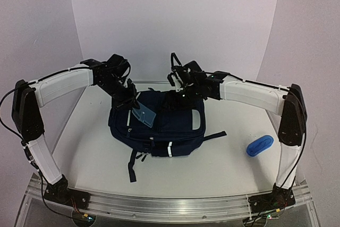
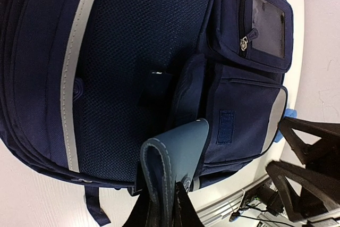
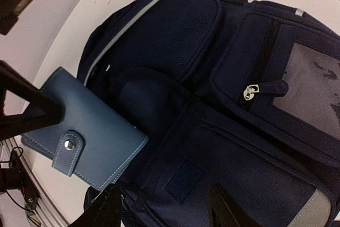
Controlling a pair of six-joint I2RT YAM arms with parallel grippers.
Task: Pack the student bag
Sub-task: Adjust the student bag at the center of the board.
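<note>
The left fingers [image 2: 181,213] are clamped on the strap end of a blue wallet [image 2: 178,150], holding it edge-up against the bag [image 1: 170,128]. The wallet's free end points at a small rounded pocket [image 3: 141,99] on the bag's front, and from the right wrist view both corners of that end are in plain sight in front of the pocket. The right fingers [image 3: 109,208] stand apart with nothing gripped, hanging just above the lower front panel with fabric showing between them. Whether they touch the cloth I cannot tell. The bag lies flat in the middle of the surface [image 1: 90,131], nearer the far edge than the near one, its straps trailing toward the near edge. The zip on its windowed pocket appears shut. A blue pouch [image 1: 259,145] lies well apart from the bag, near the right edge, not yet packed. The step in hand looks like slipping the wallet into the front pocket, with the right arm placed to steady the bag or hold the pocket mouth. The next move likely calls for the left arm to push the wallet along its own length into the opening. The right fingers would pin or spread the fabric so the soft rim does not fold inward and block the wallet. The left fingers should let go only once it is seated.
</note>
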